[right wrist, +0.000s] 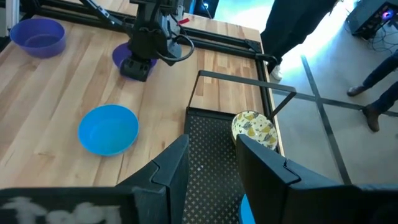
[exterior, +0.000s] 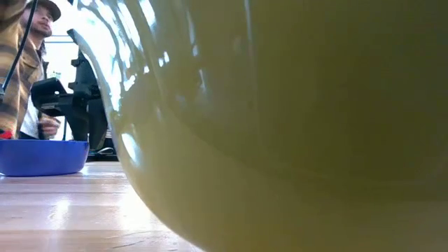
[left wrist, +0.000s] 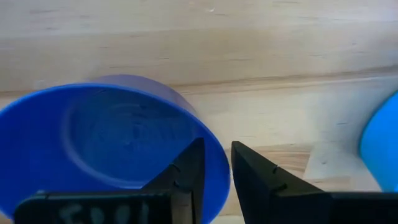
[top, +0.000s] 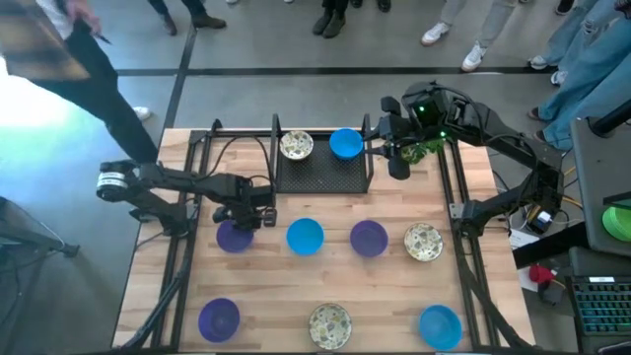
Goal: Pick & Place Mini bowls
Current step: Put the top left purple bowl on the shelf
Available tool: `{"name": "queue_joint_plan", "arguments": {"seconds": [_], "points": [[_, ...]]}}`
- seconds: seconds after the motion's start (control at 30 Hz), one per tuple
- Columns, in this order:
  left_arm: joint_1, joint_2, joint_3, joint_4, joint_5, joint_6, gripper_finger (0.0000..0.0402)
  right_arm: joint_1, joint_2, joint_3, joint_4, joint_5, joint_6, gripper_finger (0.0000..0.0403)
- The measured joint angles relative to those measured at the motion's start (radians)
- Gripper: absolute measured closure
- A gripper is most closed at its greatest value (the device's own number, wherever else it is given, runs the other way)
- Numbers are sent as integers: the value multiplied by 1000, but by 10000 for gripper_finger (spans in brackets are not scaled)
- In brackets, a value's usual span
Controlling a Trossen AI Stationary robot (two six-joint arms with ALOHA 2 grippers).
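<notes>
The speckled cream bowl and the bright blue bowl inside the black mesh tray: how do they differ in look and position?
The speckled cream bowl is pale with a green-flecked pattern; the bright blue bowl is one plain colour. The cream bowl sits toward the left arm's side of the black mesh tray, the blue one toward the right arm's side, well below the right gripper, while nothing is near the cream one. Both are small, round and upright in the tray.

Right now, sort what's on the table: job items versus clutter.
Job:
mini bowls, two in the black mesh tray: speckled bowl, blue bowl
purple bowl under the left gripper
right gripper

Lying about:
green plant
</notes>
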Motion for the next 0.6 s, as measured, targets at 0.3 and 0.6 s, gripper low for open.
{"name": "queue_joint_plan", "arguments": {"seconds": [0.3,0.6], "points": [[0,0,-12,7,0,3,349,0,0,0,1,0,0,275],[-1,0,-9,-2,8,25,397,0,-1,0,1,0,0,275]]}}
